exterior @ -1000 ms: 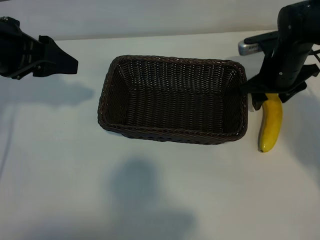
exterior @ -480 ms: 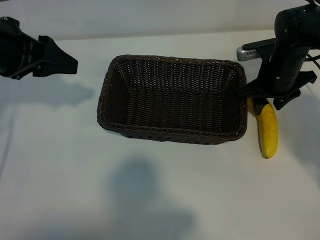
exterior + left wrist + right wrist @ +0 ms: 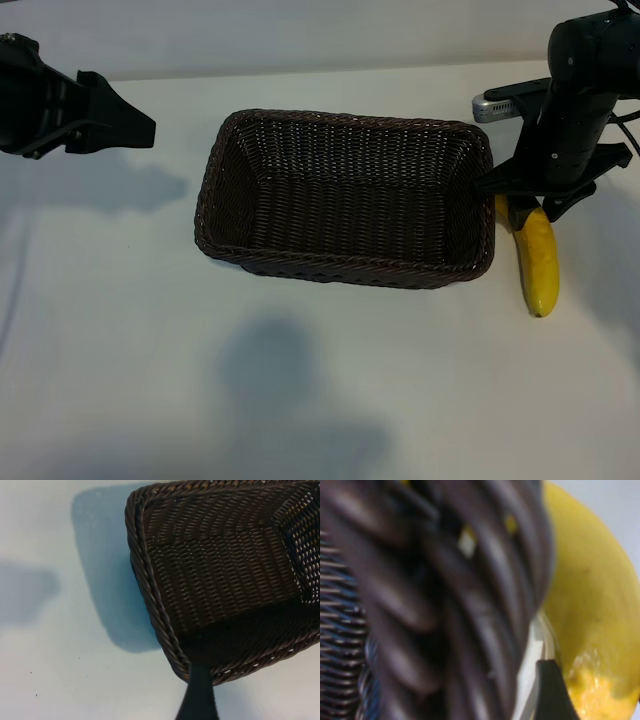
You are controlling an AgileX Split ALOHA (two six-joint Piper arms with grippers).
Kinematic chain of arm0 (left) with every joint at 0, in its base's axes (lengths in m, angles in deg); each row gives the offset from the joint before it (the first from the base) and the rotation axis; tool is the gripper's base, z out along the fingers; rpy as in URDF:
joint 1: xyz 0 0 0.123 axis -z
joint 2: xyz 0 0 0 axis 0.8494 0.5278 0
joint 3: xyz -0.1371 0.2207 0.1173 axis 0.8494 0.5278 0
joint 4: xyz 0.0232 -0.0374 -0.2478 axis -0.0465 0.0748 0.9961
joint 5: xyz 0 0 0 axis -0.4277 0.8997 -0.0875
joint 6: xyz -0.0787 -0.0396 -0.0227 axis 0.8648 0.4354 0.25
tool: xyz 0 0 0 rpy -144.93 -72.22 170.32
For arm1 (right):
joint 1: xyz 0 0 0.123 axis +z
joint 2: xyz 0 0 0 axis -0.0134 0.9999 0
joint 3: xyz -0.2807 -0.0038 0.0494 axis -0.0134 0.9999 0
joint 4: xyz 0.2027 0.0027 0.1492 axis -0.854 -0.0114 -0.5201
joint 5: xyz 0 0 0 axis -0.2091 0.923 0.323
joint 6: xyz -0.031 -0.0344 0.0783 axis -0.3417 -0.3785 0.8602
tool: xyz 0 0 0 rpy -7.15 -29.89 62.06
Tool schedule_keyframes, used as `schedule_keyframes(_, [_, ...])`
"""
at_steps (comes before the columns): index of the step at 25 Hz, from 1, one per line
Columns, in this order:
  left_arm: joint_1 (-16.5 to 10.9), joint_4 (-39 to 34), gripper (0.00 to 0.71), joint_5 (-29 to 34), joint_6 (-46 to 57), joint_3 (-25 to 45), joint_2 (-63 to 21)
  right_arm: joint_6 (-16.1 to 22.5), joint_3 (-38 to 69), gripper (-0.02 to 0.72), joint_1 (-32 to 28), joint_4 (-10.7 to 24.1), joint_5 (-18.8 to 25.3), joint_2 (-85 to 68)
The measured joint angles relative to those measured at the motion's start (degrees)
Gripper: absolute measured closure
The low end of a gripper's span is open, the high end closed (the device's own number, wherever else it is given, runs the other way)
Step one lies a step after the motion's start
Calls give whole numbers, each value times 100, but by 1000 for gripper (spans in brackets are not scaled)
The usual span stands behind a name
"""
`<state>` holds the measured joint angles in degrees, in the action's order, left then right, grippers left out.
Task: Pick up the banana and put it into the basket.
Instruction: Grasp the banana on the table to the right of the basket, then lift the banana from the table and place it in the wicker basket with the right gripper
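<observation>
Banana [image 3: 540, 262] lies on the table at 3 o'clock of the basket [image 3: 345, 198]; right gripper [image 3: 527, 203] pinches its top end, left gripper [image 3: 120, 118] parked at 9 o'clock, fingers spread.

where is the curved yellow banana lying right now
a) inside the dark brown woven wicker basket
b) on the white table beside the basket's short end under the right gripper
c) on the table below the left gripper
b: the curved yellow banana lies on the white table just outside the short end of the dark brown woven wicker basket, with the right gripper over its far end.
</observation>
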<state>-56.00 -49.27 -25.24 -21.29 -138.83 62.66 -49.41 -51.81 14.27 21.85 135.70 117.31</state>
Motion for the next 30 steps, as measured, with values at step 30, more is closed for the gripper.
schedule_keyframes(30, [0,0,127,0,0,0,0,642,-275,295,-280,655,314,-996])
